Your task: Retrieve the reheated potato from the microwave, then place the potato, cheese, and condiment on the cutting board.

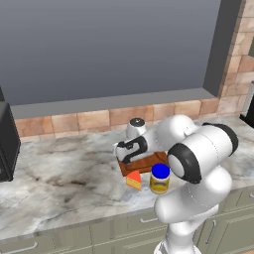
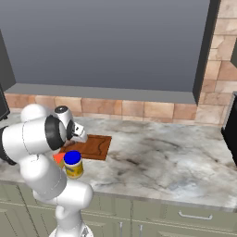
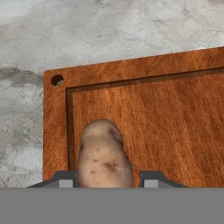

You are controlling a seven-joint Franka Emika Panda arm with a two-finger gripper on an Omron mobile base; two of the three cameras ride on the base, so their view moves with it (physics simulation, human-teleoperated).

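Fingertips of the gripper stand on either side of the potato, the left one just at its flank and the right one with a small gap, so the jaws look slightly parted; whether they grip the potato I cannot tell. It lies over the cutting board, near the corner that has a small round hole, inside the groove that runs along the board's edge. From the left base view the board sits on the marble counter under the arm's wrist, with the cheese and the condiment side by side on the counter at its near edge, off the board. The right base view shows the blue-lidded jar just before the board.
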